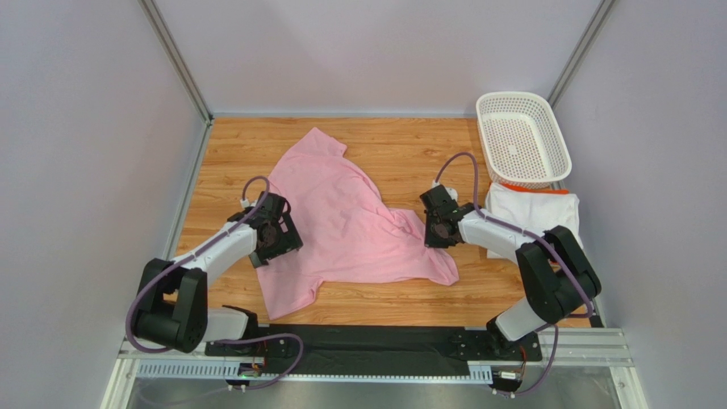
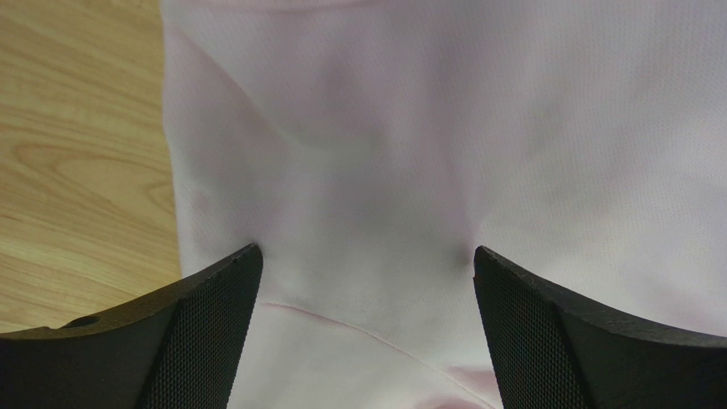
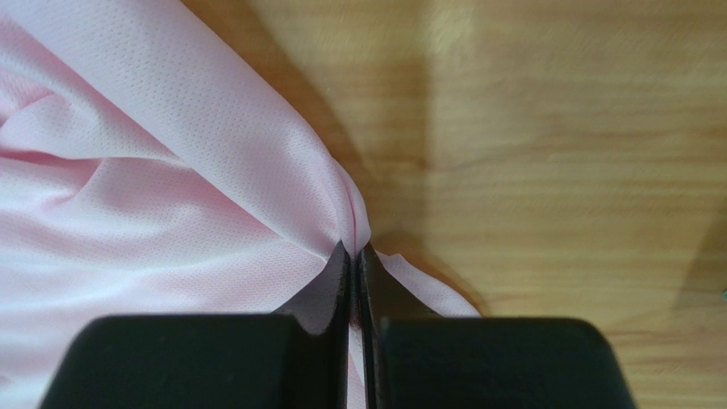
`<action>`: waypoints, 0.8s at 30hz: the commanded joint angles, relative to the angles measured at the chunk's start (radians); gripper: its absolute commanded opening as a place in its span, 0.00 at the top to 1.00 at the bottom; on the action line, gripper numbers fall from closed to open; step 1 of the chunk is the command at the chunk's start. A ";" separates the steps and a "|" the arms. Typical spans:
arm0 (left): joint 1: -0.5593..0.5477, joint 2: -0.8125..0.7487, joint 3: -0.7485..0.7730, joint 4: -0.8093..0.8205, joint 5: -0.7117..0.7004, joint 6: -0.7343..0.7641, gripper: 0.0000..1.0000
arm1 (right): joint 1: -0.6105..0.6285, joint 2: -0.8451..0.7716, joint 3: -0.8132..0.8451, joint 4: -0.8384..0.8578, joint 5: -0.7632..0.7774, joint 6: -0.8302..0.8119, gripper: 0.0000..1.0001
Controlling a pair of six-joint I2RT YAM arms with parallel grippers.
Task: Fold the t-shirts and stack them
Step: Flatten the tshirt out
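The light pink t-shirt point(image 1: 341, 213) lies spread and rumpled on the wooden table. It fills the left wrist view point(image 2: 427, 128) and shows in the right wrist view point(image 3: 154, 213). My left gripper point(image 1: 271, 239) is open at the shirt's left edge, its fingers point(image 2: 205, 324) wide apart over the cloth. My right gripper point(image 1: 437, 228) is shut on a pinched fold of the pink shirt's right edge point(image 3: 354, 221). The white t-shirt with orange trim point(image 1: 533, 209) lies folded at the right, in front of the basket.
A white perforated plastic basket point(image 1: 522, 136) stands at the back right corner. Grey walls enclose the table on three sides. Bare wood point(image 1: 410, 145) shows behind the pink shirt and along the front point(image 1: 384, 298).
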 commanded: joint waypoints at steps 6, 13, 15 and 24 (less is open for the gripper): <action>0.023 0.266 0.270 0.039 -0.072 0.042 0.00 | -0.187 0.060 0.186 0.006 -0.026 -0.124 0.99; 0.051 0.585 0.564 0.037 0.029 0.106 0.00 | -0.272 0.117 0.285 0.009 -0.061 -0.184 0.92; 0.057 0.643 0.682 0.016 0.043 0.124 0.00 | -0.281 0.119 0.296 0.009 -0.084 -0.196 0.88; 0.057 0.494 0.757 -0.113 0.034 0.171 0.00 | -0.293 0.038 0.316 -0.040 -0.138 -0.219 0.30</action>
